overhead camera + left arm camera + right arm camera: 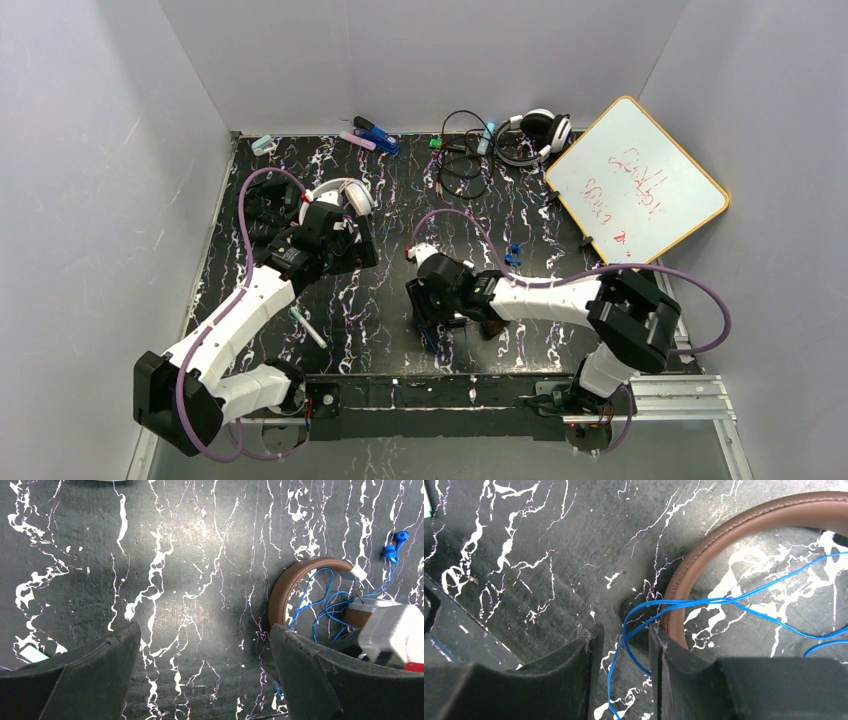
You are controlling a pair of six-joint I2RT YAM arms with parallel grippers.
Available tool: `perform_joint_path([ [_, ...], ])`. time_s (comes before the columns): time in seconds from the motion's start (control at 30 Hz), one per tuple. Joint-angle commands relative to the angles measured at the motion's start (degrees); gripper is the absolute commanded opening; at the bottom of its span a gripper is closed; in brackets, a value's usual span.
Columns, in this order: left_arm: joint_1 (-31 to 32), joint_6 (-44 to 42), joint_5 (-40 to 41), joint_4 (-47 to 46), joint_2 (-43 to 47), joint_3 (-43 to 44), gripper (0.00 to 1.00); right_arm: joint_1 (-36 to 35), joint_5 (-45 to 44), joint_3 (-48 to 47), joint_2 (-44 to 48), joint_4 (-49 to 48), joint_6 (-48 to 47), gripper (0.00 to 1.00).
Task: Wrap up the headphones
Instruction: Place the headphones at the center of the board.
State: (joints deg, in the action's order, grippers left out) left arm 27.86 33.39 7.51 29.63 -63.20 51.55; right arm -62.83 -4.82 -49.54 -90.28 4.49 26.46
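Note:
The brown headphones' headband [734, 527] lies on the black marbled table, its thin blue cord [704, 601] looping across it. My right gripper [625, 630] stands over the band's near end with its jaws partly apart. The blue cord runs loosely through the gap, not pinched. In the top view the right gripper [430, 318] sits mid-table over these headphones [492, 328]. My left gripper [205, 630] is wide open above bare table, left of the brown band [281, 592] and the blue cord [327, 602]. In the top view the left gripper [358, 255] is near a white headset [345, 192].
A black-and-white headset [538, 128] and loose black cords [460, 165] lie at the back. A whiteboard [635, 180] leans at the back right. Markers [372, 136] sit at the back wall, a pen [308, 328] near the left arm. The blue plug [395, 550] lies apart.

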Motion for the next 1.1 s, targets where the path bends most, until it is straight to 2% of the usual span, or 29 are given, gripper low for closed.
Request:
perform_joint_path([
  [0.0,-0.1,-0.7,0.0,1.0,2.1,0.0,0.98,-1.6,-3.6,-2.9,-3.2,-0.5,0.9,0.47],
  [0.07,-0.1,-0.8,-0.2,1.0,2.3,0.0,0.98,-2.4,-4.5,-3.4,-4.8,-0.5,1.1,0.45],
  [0.1,-0.1,-0.8,-0.2,1.0,2.3,0.0,0.98,-2.7,-5.5,-3.8,-5.5,0.1,1.3,0.40],
  [0.2,-0.1,-0.9,-0.2,1.0,2.4,-0.1,0.99,-3.7,-8.6,-4.4,-4.8,0.9,1.8,0.12],
  [0.27,-0.1,-1.2,-1.4,0.7,2.3,-0.2,0.99,-3.7,-9.9,-3.9,-0.8,0.3,3.2,0.01],
  [0.4,-0.1,-2.6,-13.4,-2.7,-0.5,-0.5,0.99,-3.6,-12.6,-3.4,12.7,-0.3,3.8,0.01],
  [0.53,0.5,-1.7,-22.0,-5.8,-5.2,-0.5,0.94,-2.9,-21.7,-4.4,25.2,4.3,3.3,0.01],
  [0.7,3.8,-0.8,-21.0,-9.2,-8.4,0.7,0.93,-2.4,-36.3,-5.8,37.0,20.0,7.8,0.01],
  [0.87,8.1,-0.5,-18.3,-10.5,-13.8,2.5,0.92,-2.4,-44.9,-3.5,48.8,37.2,21.8,0.01],
  [1.07,13.4,0.7,-11.6,-11.9,-20.1,3.2,0.89,-2.5,-44.8,1.3,61.0,39.9,27.0,0.01],
])
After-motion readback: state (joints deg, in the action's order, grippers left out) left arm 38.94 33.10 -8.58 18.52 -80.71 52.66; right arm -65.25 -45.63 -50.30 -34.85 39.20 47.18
